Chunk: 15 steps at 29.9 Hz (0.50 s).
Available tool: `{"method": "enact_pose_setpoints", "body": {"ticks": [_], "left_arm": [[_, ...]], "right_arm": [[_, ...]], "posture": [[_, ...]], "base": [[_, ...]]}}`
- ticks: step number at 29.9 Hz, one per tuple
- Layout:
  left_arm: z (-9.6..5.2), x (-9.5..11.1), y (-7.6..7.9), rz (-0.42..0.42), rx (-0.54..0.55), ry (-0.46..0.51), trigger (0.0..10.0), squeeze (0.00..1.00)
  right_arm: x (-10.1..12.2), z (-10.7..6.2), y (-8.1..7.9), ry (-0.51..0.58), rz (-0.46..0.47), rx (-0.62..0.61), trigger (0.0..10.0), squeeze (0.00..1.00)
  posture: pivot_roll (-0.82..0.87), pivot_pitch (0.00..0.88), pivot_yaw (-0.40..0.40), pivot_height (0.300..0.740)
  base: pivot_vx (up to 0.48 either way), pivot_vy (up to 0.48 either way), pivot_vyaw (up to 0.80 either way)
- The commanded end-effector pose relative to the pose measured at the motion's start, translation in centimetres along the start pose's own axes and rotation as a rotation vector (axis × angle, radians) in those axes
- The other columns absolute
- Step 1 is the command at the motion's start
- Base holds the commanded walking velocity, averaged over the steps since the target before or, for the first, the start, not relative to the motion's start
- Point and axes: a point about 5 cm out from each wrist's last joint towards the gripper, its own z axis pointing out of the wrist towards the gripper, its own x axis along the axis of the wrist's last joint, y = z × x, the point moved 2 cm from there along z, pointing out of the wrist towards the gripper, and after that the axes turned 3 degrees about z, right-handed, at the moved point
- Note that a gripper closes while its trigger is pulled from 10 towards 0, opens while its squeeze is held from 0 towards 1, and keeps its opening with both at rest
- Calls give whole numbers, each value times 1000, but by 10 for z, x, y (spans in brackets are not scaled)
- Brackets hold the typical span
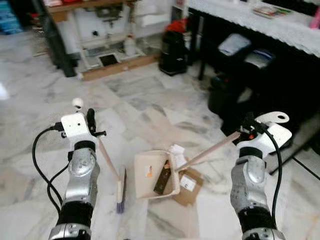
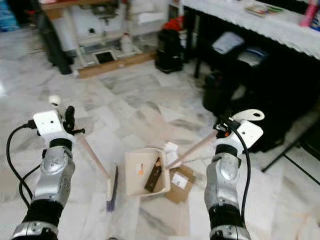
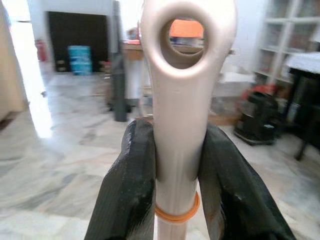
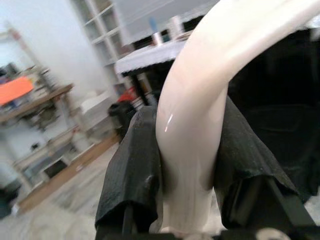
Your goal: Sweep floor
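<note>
Underfoot, pale marble floor all round, grey-veined, with a dark table under a white lace cloth off to the right and black bags beneath it. Further back, a black bin and a wooden workbench.

Down in the middle, cream dustpan flat on the tiles, a dark flat scrap lying inside it, brown cardboard tucked under its right edge and a bit of white paper just behind. Dustpan handle slanting up to the right gripper, black fingers clamped either side of the cream handle near its looped top.

Just left of the pan, small broom with purple bristles touching the floor, stick rising to the left gripper. Fingers pinched tight on the beige handle right below the hanging hole, orange band around the shaft between them.
</note>
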Motion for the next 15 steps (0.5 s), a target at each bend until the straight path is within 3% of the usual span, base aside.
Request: {"method": "enact_pose_setpoints", "body": {"ticks": [1,15], "left_arm": [[3,15,-2,-2,6,67,10000,0],[1,14,-6,18,5,63,10000,0]], "right_arm": [[17,6,-10,66,22,35,10000,0],[15,4,-13,49,34,57,10000,0]], "posture": [[-50,0,8,740],[-35,0,7,740]], "base": [[0,0,800],[0,0,800]]}}
